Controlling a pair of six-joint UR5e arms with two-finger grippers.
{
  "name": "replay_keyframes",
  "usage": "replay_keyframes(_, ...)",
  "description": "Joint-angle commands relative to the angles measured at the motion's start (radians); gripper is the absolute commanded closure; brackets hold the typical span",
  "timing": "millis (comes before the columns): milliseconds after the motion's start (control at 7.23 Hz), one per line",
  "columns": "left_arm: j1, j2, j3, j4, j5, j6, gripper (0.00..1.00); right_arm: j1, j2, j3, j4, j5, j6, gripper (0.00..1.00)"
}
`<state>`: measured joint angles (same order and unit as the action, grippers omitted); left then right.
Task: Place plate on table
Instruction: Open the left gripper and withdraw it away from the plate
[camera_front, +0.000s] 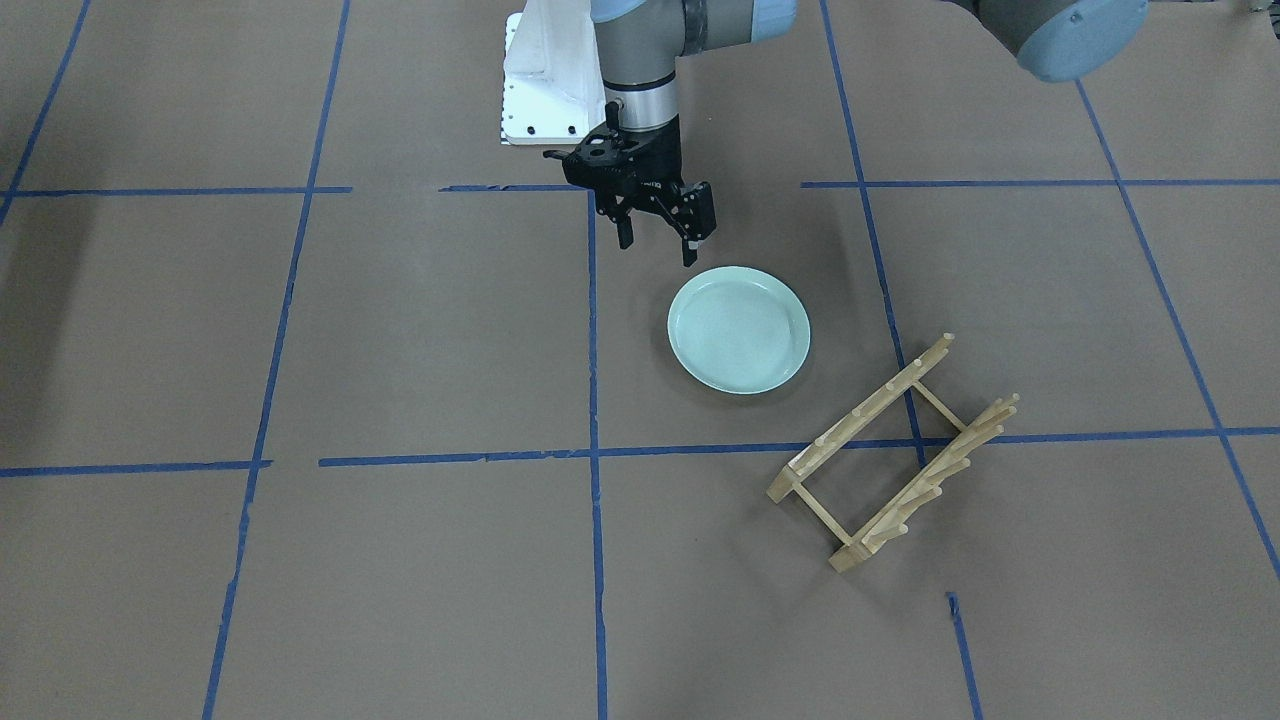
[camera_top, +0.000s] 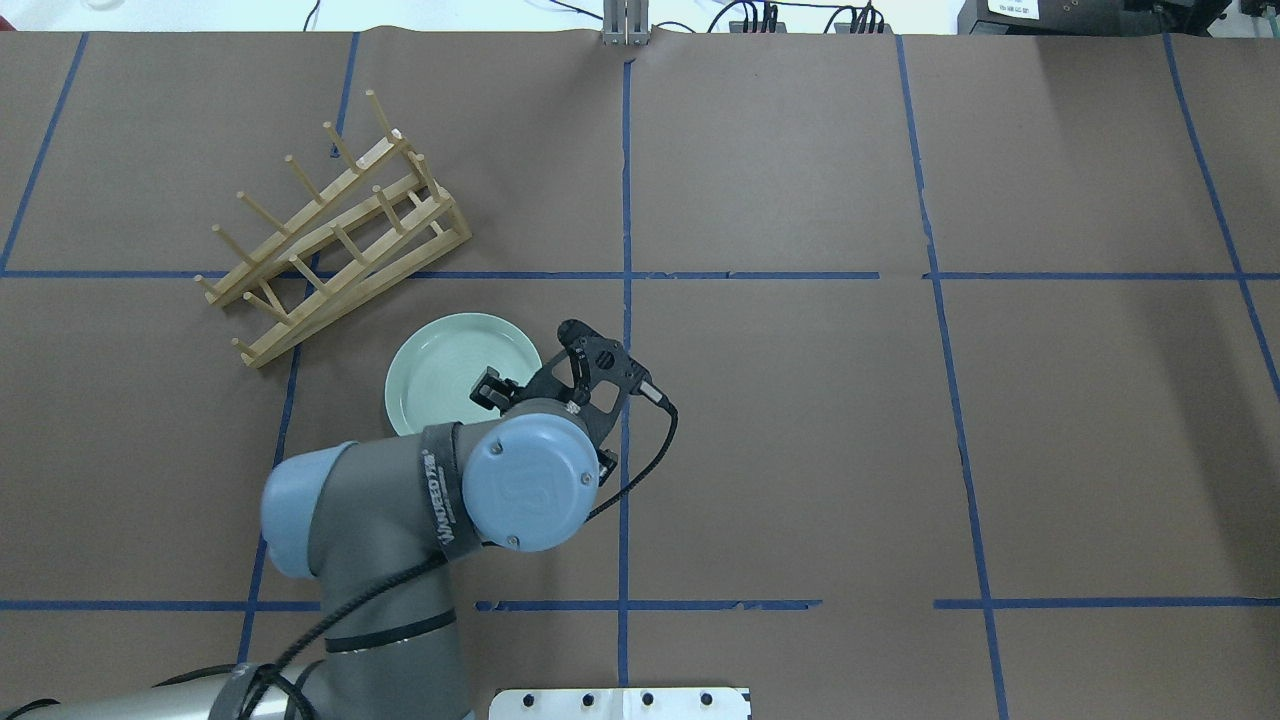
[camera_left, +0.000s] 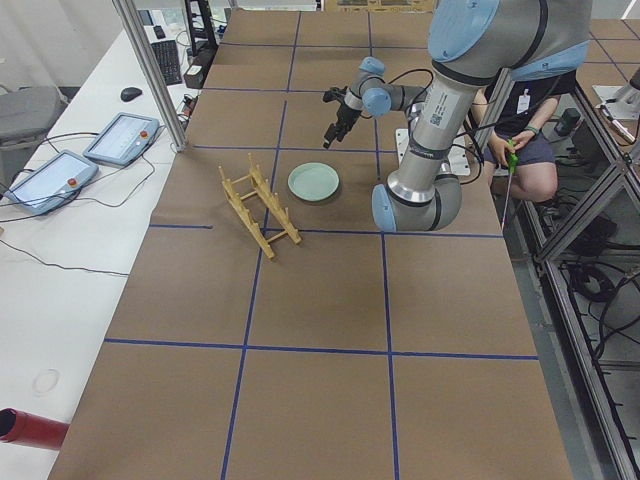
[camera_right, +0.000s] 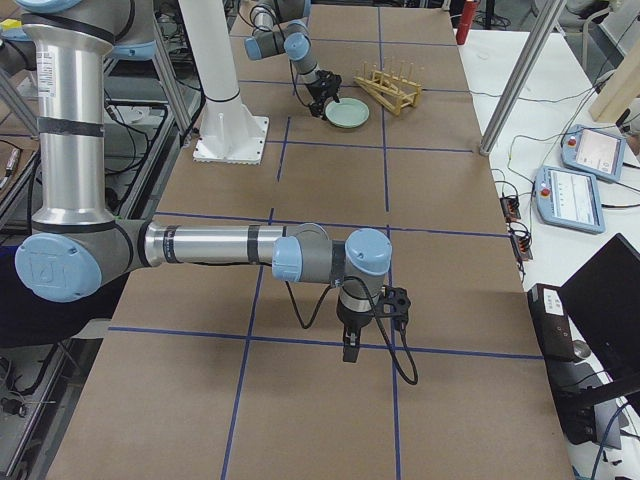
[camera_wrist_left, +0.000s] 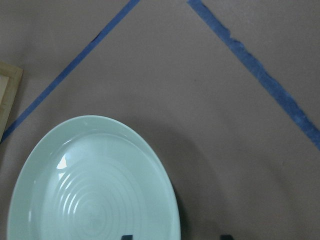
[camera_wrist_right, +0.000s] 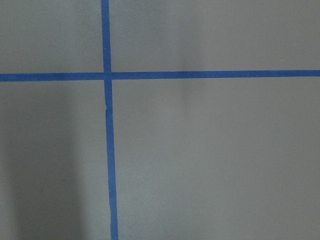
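The pale mint-green plate (camera_front: 738, 330) lies flat on the brown table (camera_front: 420, 330), next to the wooden rack. It also shows in the overhead view (camera_top: 440, 370) and the left wrist view (camera_wrist_left: 90, 190). My left gripper (camera_front: 657, 247) is open and empty, hovering just above the plate's edge on the robot's side, not touching it. Its fingertips (camera_wrist_left: 126, 236) show at the bottom of the wrist view. My right gripper (camera_right: 348, 345) shows only in the exterior right view, low over the table far from the plate; I cannot tell whether it is open or shut.
The light wooden peg rack (camera_front: 890, 460) stands empty beside the plate, also in the overhead view (camera_top: 330, 225). The white bolted base (camera_front: 540, 90) is at the robot's side. Blue tape lines (camera_wrist_right: 106, 125) cross the table. Tablets (camera_left: 120, 135) lie on the side bench.
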<state>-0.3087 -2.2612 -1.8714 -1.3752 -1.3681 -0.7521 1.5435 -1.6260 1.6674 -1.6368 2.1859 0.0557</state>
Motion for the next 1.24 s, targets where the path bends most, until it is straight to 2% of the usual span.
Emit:
replay_keyframes(0,-0.216,0.003,-0.084,-0.002,-0.341,0.008,0.00,0.000,0.000,0.000,-0.002,0.000,-0.001,0.00)
replay_keyframes(277,-0.543,0.029,-0.107,0.004,-0.660,0.017,0.00,0.000,0.000,0.000,0.000,0.000,0.001,0.00)
replay_keyframes(415,-0.655,0.084,-0.110,-0.001,-0.771,0.092,0.00,0.001,0.000,0.000,0.000,0.000,-0.001,0.00)
replay_keyframes(553,-0.737,0.128,-0.106,0.004,-0.820,0.252,0.00,0.001,0.000,0.000,0.000,0.000,-0.001,0.00)
replay_keyframes(830,-0.918,0.324,-0.065,-0.002,-0.873,0.571,0.00,0.001,0.000,0.000,0.000,0.000,-0.001,0.00)
replay_keyframes(968,-0.975,0.441,-0.045,-0.013,-0.885,0.671,0.00,0.000,0.000,0.000,0.000,0.000,-0.001,0.00)
replay_keyframes(1106,-1.054,0.516,0.012,-0.075,-0.888,0.745,0.00,0.000,0.000,0.000,0.000,0.000,-0.001,0.00)
